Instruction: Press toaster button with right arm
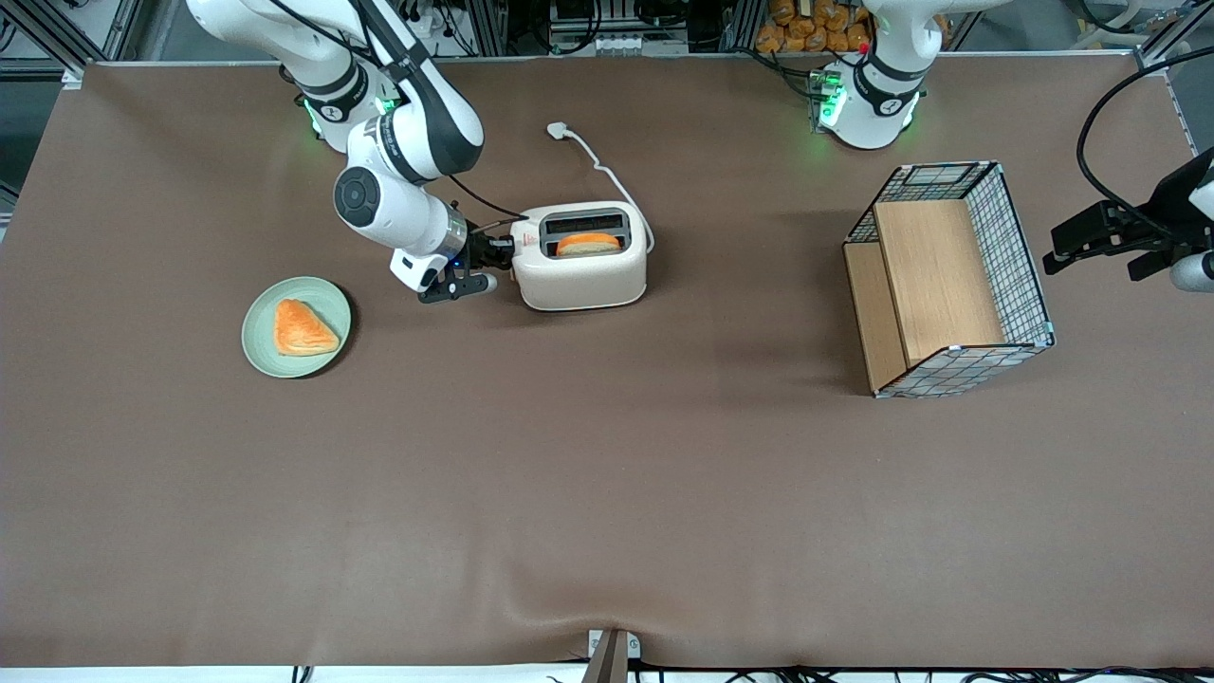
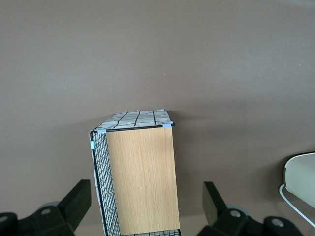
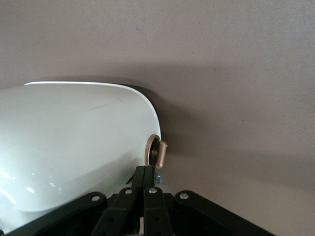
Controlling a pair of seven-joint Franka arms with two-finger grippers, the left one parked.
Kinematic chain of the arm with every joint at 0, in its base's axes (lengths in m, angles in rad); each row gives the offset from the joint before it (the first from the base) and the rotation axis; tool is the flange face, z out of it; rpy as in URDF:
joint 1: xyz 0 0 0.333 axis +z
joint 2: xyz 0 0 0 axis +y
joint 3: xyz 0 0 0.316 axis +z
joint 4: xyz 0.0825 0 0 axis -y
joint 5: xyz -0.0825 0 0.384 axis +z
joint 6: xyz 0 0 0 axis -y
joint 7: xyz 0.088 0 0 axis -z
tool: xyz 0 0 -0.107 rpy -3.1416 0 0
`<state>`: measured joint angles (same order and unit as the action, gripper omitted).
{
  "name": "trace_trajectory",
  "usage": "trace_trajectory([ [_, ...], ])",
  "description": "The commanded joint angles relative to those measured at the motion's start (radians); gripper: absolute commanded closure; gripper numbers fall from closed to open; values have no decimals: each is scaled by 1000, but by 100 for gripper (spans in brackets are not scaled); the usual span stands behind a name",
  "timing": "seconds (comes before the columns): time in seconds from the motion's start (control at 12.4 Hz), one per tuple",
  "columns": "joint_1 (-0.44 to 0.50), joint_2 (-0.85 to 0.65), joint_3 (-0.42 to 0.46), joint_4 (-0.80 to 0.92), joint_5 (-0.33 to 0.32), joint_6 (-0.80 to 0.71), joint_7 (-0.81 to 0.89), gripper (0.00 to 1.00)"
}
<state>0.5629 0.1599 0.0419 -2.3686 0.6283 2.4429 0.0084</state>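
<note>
**Mia:** What is on the table, going from one side to the other?

**Ben:** First comes a green plate [image 1: 261, 327] with a puffy pastry [image 1: 303, 328] on it. Then the right arm [image 1: 394, 204] bends down, and its gripper [image 1: 501, 254] sits right against the narrow end of the toaster [image 1: 580, 285]. The toaster has a slice of toast [image 1: 588, 244] in the slot nearer the front camera. Its white cord [image 1: 597, 171] runs off toward 12 o'clock, to a plug [image 1: 558, 130] lying on the table. Last is the wire-and-wood basket [image 1: 948, 280], toward the parked arm's end of the table.

**Mia:** Where is the toaster button [image 3: 158, 151]?

**Ben:** It sticks out of the toaster's narrow end, the end that faces the plate. In the right wrist view it is a small round knob, and the fingers [image 3: 143, 183] are squeezed together and come up just next to it. I cannot tell if they touch it.

**Mia:** How will the toaster behave when it is pushed?

**Ben:** I think the shell is hard and smooth, so it could be slippery. The toaster looks light, so a strong poke may slide it across the brown cloth. The knob is tiny and stiff. There is nothing to grab here. I would press the flat face of the knob, straight in and gently.
</note>
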Motion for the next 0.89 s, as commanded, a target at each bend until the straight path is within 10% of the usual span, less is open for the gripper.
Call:
trace_trajectory([
  [0.0,-1,46,6,-35,36,107,-117,100],
  [0.81,-21,38,3,-26,36,94,-131,100],
])
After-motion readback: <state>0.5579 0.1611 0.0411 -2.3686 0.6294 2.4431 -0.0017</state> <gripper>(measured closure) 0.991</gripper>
